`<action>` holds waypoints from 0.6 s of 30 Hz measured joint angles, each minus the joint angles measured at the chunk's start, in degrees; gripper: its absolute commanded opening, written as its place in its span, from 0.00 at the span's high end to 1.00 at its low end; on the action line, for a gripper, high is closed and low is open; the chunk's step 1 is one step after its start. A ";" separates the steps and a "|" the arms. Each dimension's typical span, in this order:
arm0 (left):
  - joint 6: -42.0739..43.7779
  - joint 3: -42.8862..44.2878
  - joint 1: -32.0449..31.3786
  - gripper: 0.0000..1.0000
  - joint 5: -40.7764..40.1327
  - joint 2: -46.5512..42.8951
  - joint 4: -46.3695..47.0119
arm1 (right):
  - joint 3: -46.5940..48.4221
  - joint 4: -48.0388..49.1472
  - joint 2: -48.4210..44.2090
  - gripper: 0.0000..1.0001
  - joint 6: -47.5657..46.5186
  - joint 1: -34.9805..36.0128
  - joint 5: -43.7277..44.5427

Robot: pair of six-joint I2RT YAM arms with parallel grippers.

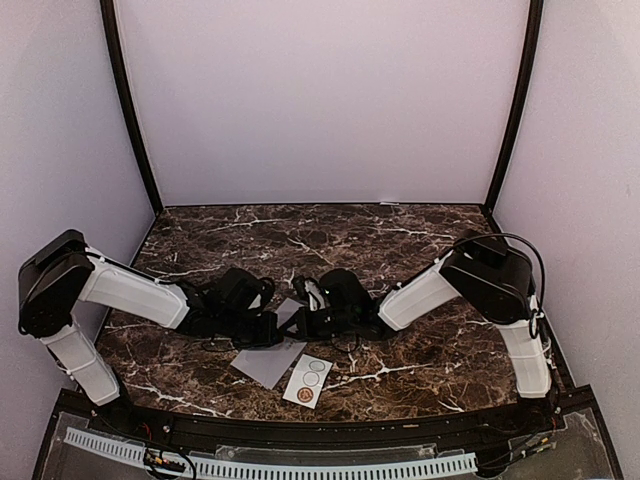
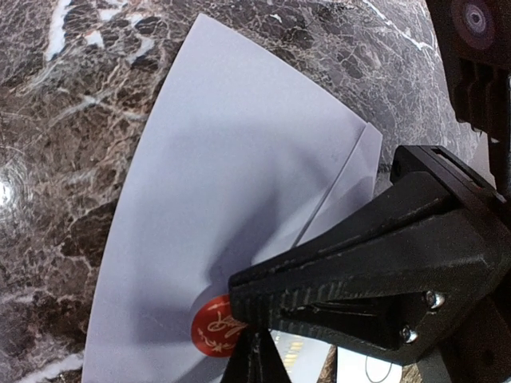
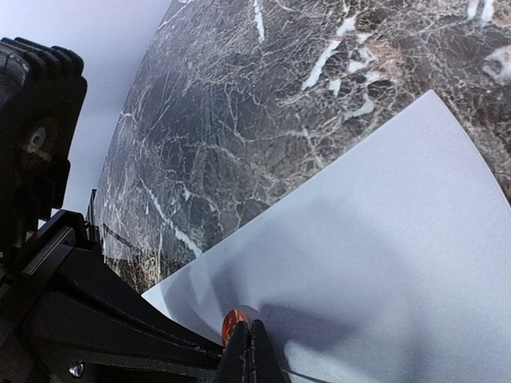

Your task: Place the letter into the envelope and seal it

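Envelope (image 1: pixel 268 360) lies flat on the marble tabletop (image 1: pixel 400 235), close to the near edge and about midway along it. The white sticker strip (image 1: pixel 308 380) sits just beside its right corner, closer still to that edge. From the top camera I see both arms folded low and meeting over the envelope's far end, the left gripper (image 1: pixel 272 325) and the right gripper (image 1: pixel 308 318) almost tip to tip; from here I cannot make out the jaws. On the left wrist camera the left gripper (image 2: pixel 249 335) is clenched, its fingers pressed together with no gap. Its tips are down on the envelope (image 2: pixel 223 183) at a small round red seal (image 2: pixel 211 331) that peeks out beside them; whether the seal is pinched or only touched I cannot tell. A fold line runs off toward the upper right. On the right wrist camera the right gripper (image 3: pixel 251 347) is likewise clenched tight, with the red seal (image 3: pixel 233 323) at its tips. The envelope (image 3: pixel 383 263) spreads away to the right over the marble.
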 measured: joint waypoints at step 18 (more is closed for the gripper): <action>-1.73 -5.75 0.20 1.00 2.56 -2.08 6.91 | 0.20 -11.28 -7.98 0.80 -5.40 -0.92 5.60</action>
